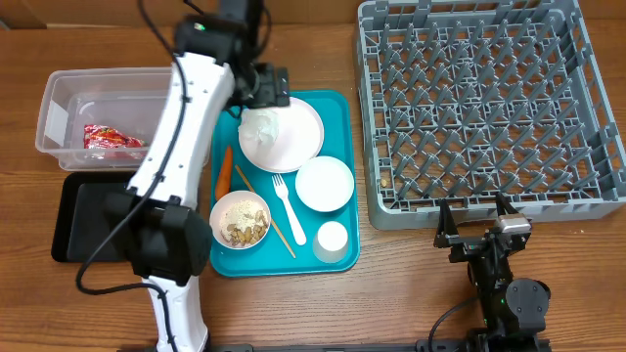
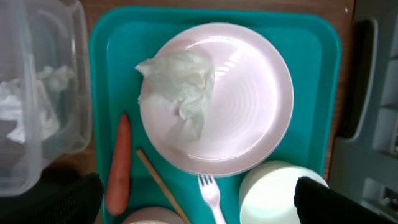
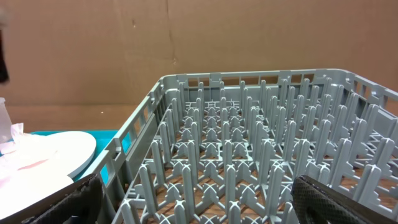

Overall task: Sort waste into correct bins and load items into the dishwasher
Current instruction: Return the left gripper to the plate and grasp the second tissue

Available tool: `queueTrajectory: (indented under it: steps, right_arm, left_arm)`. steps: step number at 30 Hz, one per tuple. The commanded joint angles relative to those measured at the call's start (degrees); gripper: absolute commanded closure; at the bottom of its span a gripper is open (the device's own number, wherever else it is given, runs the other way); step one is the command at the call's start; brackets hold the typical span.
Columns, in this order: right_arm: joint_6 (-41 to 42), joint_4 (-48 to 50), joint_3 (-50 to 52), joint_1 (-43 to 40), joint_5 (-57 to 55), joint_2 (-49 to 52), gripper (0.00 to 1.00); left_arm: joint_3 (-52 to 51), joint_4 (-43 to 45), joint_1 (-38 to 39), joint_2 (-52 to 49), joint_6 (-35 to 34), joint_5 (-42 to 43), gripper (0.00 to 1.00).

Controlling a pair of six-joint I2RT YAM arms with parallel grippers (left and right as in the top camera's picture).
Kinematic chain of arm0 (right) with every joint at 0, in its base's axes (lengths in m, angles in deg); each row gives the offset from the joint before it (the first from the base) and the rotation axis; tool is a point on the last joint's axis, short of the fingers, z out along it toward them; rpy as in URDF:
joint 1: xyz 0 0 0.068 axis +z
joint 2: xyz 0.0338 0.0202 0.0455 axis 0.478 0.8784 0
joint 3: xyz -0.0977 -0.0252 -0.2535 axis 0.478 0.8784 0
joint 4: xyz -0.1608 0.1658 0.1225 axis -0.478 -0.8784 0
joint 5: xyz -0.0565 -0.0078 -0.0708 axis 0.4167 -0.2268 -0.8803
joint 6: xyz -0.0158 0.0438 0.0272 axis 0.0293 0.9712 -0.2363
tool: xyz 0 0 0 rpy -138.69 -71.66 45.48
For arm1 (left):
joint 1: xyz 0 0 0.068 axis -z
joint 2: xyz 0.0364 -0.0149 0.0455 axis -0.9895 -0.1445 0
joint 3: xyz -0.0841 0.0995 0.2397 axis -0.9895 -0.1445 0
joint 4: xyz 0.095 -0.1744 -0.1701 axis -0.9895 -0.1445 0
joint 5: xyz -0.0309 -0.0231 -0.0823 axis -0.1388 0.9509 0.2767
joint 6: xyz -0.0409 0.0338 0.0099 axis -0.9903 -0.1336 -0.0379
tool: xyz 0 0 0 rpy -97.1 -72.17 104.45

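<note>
A teal tray (image 1: 337, 108) holds a large white plate (image 1: 298, 127) with a crumpled napkin (image 1: 262, 127) on it. It also holds an orange carrot (image 1: 224, 171), a wooden skewer (image 1: 264, 210), a white plastic fork (image 1: 289, 207), a small white bowl (image 1: 325, 183), a white cup (image 1: 332, 240) and a bowl of food scraps (image 1: 241, 219). My left gripper (image 1: 256, 93) hovers open and empty above the plate's far left edge. In the left wrist view the napkin (image 2: 177, 87) lies on the plate (image 2: 242, 99), with the carrot (image 2: 118, 165) to their left. My right gripper (image 1: 482, 230) is open and empty in front of the grey dishwasher rack (image 1: 489, 98).
A clear plastic bin (image 1: 59, 108) with a red wrapper (image 1: 110, 140) stands left of the tray. A black tray (image 1: 83, 220) sits in front of it. The right wrist view shows the rack's upright pegs (image 3: 249, 155) close ahead and the plate's edge (image 3: 50, 155) to the left.
</note>
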Motion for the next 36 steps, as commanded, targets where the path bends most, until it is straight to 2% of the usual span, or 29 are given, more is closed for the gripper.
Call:
queueTrajectory:
  steps: [1, 9, 18, 20, 21, 24, 31, 36]
  right_arm:
    - [-0.2, 0.4, 0.6, -0.1, 0.0, -0.6, 0.0]
    - [-0.2, 0.4, 0.6, -0.1, 0.0, -0.6, 0.0]
    - [-0.2, 0.4, 0.6, -0.1, 0.0, -0.6, 0.0]
    - [-0.2, 0.4, 0.6, -0.1, 0.0, -0.6, 0.0]
    - [-0.2, 0.4, 0.6, -0.1, 0.0, -0.6, 0.0]
    - [-0.2, 0.4, 0.6, -0.1, 0.0, -0.6, 0.0]
    - [-0.2, 0.4, 0.6, -0.1, 0.0, -0.6, 0.0]
    - [-0.2, 0.4, 0.6, -0.1, 0.0, -0.6, 0.0]
  left_arm:
    - [-5.0, 3.6, 0.8, 0.9, -1.7, -2.7, 0.0]
    - [-15.2, 12.5, 1.0, 0.9, -1.9, -2.3, 0.0]
    - [-22.8, 27.1, 1.0, 0.9, -1.9, -2.5, 0.0]
    - [-23.8, 29.1, 1.0, 0.9, -1.9, -2.4, 0.04]
    - [-24.6, 30.0, 1.0, 0.9, -2.1, -2.4, 0.07]
    - [-27.1, 32.1, 1.0, 0.9, -4.4, -2.4, 0.07]
    - [-31.8, 35.9, 1.0, 0.9, -4.8, -2.4, 0.12]
    - [-32.5, 37.3, 1.0, 0.9, -5.4, -2.5, 0.13]
